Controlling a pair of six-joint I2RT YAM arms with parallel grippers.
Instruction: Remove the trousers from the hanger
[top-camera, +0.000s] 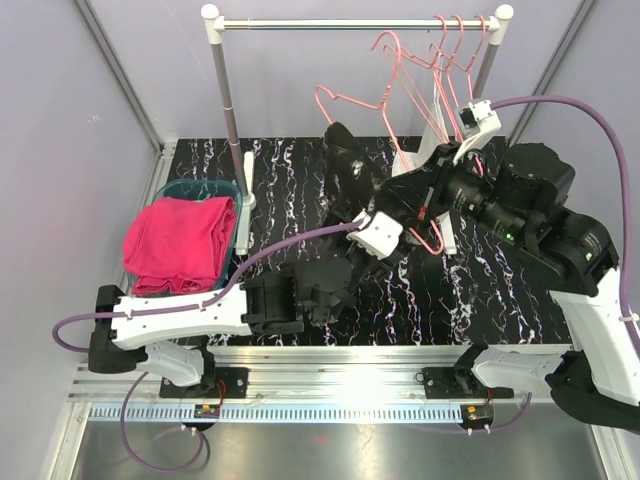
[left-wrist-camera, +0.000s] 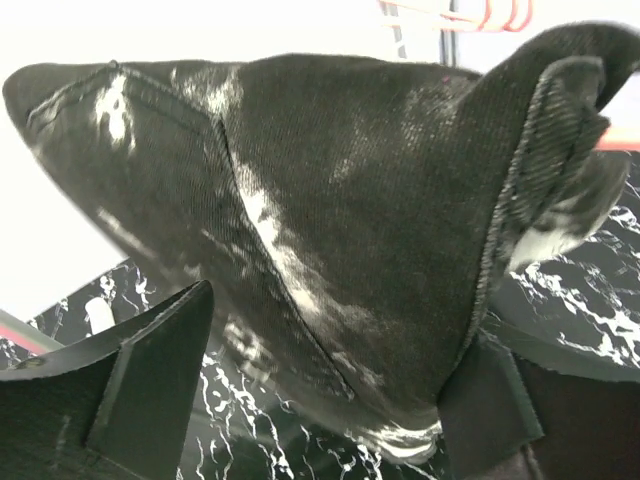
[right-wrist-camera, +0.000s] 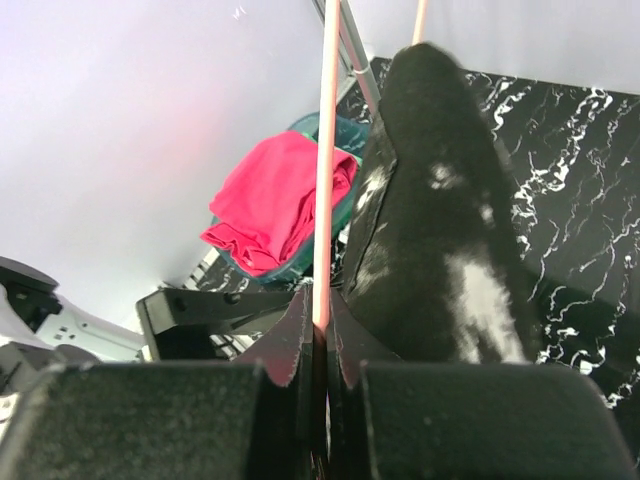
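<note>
The black, white-speckled trousers (top-camera: 345, 160) hang draped over a pink hanger (top-camera: 398, 150) above the middle of the table. My left gripper (top-camera: 350, 205) is open just below them. In the left wrist view the cloth (left-wrist-camera: 350, 200) hangs between the two spread fingers (left-wrist-camera: 130, 390) and touches the right one. My right gripper (top-camera: 405, 195) is shut on the hanger's thin pink bar (right-wrist-camera: 325, 150), with the trousers (right-wrist-camera: 440, 200) just to its left. The magenta pink trousers (top-camera: 180, 240) lie folded in a teal basket (top-camera: 200, 187). The mint green trousers are not in view.
A clothes rack with a white-capped rail (top-camera: 350, 22) stands at the back, with several empty pink hangers (top-camera: 455, 60) at its right end. Its left post (top-camera: 228, 100) stands beside the basket. The table top is black marble pattern (top-camera: 500, 290).
</note>
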